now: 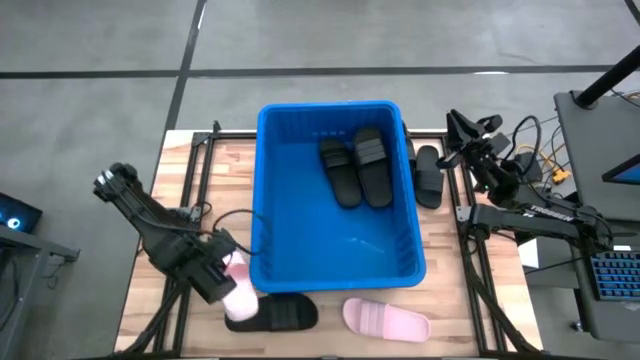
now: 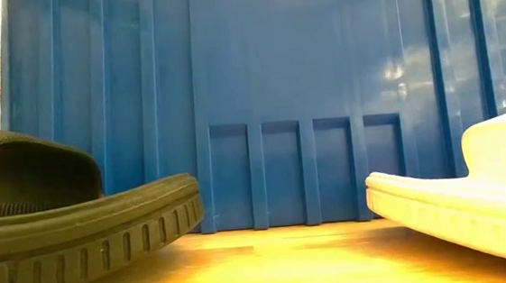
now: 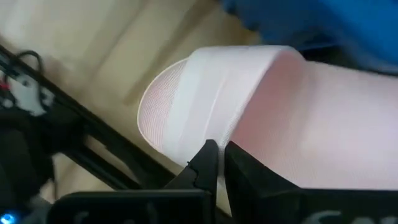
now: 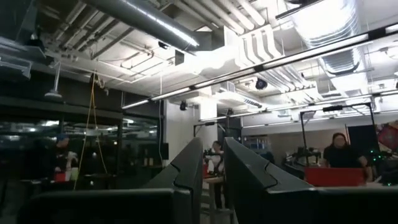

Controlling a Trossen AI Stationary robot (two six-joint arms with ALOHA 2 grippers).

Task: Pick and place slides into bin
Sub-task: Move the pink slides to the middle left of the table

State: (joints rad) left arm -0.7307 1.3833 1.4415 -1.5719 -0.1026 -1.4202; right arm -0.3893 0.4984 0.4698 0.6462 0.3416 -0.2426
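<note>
A: What has the left gripper (image 3: pixel 217 163) got?

B: Its fingers are pinched together on the wide strap of a pink slide (image 1: pixel 238 290). In the left wrist view the two dark tips meet at the strap's edge, with the pale sole running off beside them. Gripping the strap probably makes sense because it is the only thin part that stands up off the sole.

A: And where is that slide over the table?

B: From above, it sits at the left arm's tip, just outside the near-left corner of the blue bin (image 1: pixel 265 190), close above a black slide (image 1: pixel 275 315) lying on the wood. Whether it has cleared the table entirely, the pictures do not settle.

A: What else is left out?

B: A second pink slide (image 1: pixel 385 319) lies on the table near the bin's front wall, and another black slide (image 1: pixel 427 175) rests just beside the bin's right wall. Two black slides (image 1: pixel 355 167) already lie side by side inside, toward the far end.

A: The right gripper (image 4: pixel 213 163)?

B: It waits raised at the table's far right, fingers set narrowly apart, holding nothing, aimed out into the room.

A: So the next move?

B: Judging by the layout, the held slide needs lifting over the rolled rim before release.
</note>
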